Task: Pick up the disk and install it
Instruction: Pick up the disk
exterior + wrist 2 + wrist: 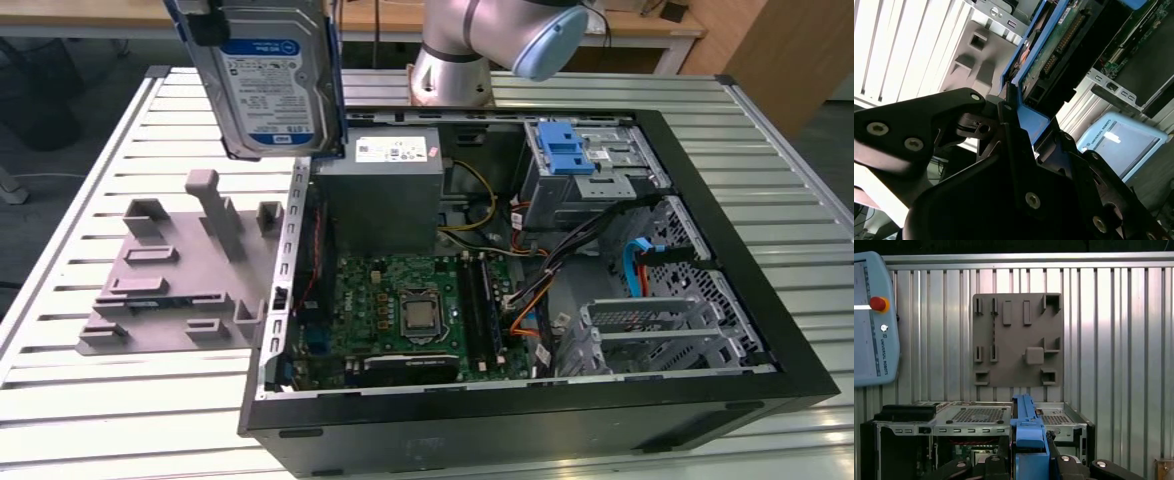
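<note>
Grey fixture plate: lay flat on the slatted metal bench at the left of the exterior view's frame, just beside the case's open side, with pegs and pockets moulded into its top.
Disk: hung upright in the upper left of the exterior view's frame, with its white-and-blue label facing the camera and a blue rail down its edge. It was clear of the bench, above the case's left wall.
Pincer: its black fingers were clamped on the disk at a blue rail. The second wrist view showed the disk's green circuit-board side beyond them.
Power supply: a grey box with a white sticker, sat in the case just right of the disk's lower corner.
Motherboard: green, lay on the case floor, lower in the frame than the power supply.
Robot arm: silver with a pale blue cap, stood at the top centre of the frame behind the case.
Drive cage: bare metal with a blue latch, sat in the upper right of the case interior.
Computer case: black, lay on its side with the open face up, spanning the centre and right of the frame.
</note>
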You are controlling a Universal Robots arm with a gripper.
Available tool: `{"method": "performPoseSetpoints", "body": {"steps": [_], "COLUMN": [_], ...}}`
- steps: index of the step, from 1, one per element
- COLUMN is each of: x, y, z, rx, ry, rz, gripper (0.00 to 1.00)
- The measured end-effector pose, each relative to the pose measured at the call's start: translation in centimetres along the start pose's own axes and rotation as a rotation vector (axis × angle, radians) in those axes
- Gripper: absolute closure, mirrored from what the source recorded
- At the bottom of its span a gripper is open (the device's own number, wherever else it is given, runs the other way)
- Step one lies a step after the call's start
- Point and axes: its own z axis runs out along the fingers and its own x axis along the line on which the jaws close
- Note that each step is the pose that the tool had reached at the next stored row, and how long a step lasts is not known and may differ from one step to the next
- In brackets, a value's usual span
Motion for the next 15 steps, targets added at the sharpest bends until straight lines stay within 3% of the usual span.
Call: {"method": "performPoseSetpoints", "body": {"steps": [15], "x": [0.31], "y": [-1.33], "z": [0.03], "rx": [-0.0001], "ry": [-0.0012], "rz": [0.000], "gripper": [0.64]}}
